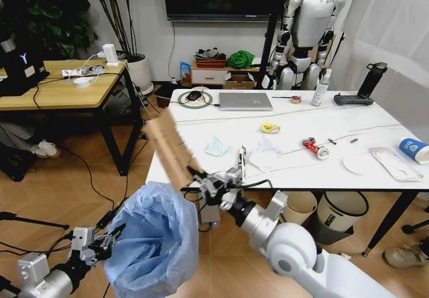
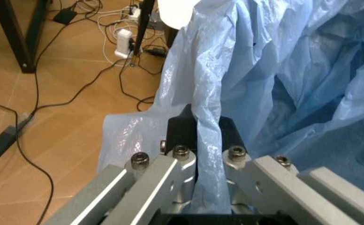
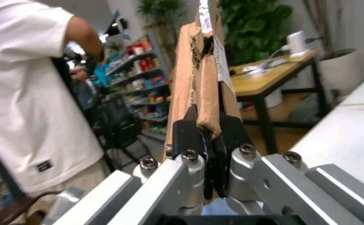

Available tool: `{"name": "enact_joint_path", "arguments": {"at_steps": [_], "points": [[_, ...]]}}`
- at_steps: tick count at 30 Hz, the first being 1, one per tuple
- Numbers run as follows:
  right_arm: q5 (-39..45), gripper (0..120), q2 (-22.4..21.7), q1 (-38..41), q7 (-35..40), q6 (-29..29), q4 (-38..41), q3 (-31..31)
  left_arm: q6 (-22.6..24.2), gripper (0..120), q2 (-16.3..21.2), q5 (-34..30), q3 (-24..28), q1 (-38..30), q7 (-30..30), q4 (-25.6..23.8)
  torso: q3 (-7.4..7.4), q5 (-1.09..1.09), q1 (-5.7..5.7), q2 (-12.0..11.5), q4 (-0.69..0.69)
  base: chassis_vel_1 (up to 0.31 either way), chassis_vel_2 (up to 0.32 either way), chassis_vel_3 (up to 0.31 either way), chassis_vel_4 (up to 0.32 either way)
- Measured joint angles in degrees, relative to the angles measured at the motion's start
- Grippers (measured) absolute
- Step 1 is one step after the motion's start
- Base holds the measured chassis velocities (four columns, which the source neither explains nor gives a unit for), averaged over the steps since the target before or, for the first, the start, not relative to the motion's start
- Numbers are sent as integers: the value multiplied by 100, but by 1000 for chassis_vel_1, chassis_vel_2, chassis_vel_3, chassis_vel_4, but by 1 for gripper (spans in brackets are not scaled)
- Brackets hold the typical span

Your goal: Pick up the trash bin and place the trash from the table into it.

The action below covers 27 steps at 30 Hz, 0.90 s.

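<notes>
The trash bin [image 1: 155,241], wrapped in a crinkled light-blue bag, hangs at the lower left, off the floor. My left gripper [image 1: 110,238] is shut on its blue liner [image 2: 208,140]. My right gripper [image 1: 200,180] is shut on a brown cardboard strip [image 1: 169,149], held tilted just above the bin's mouth and off the table's near-left corner. The strip [image 3: 200,79] stands between the fingers [image 3: 185,133]. On the white marble-look table [image 1: 348,130] lie a pale blue mask [image 1: 216,146], white tissues [image 1: 267,155], a yellow roll [image 1: 270,128], a red-white can [image 1: 315,148] and a blue cup [image 1: 415,150].
A laptop [image 1: 245,101], spray bottle [image 1: 321,88] and black flask [image 1: 371,80] stand at the table's back. A cream bin [image 1: 299,207] and grey bin [image 1: 340,212] sit under it. A wooden desk [image 1: 60,87] is at the left; cables cross the floor.
</notes>
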Motion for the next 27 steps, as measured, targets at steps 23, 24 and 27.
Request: {"name": "enact_joint_path", "arguments": {"at_steps": [23, 24, 27], "points": [[-1040, 0, -39, -392, -229, 351, -101, -1094, 322, 0, -343, -53, -302, 204, -348, -278, 0, 0, 0, 0, -2, 0, 0, 0, 0], [-1040, 0, -39, -392, -229, 351, -101, -1094, 322, 0, -343, -53, -302, 204, -348, -278, 0, 0, 0, 0, -2, 0, 0, 0, 0], [-1076, 0, -72, -460, -229, 350, -7, -1038, 322, 0, -361, -52, -298, 196, -348, -279, 0, -1, 0, 0, -1, 0, 0, 0, 0]]}}
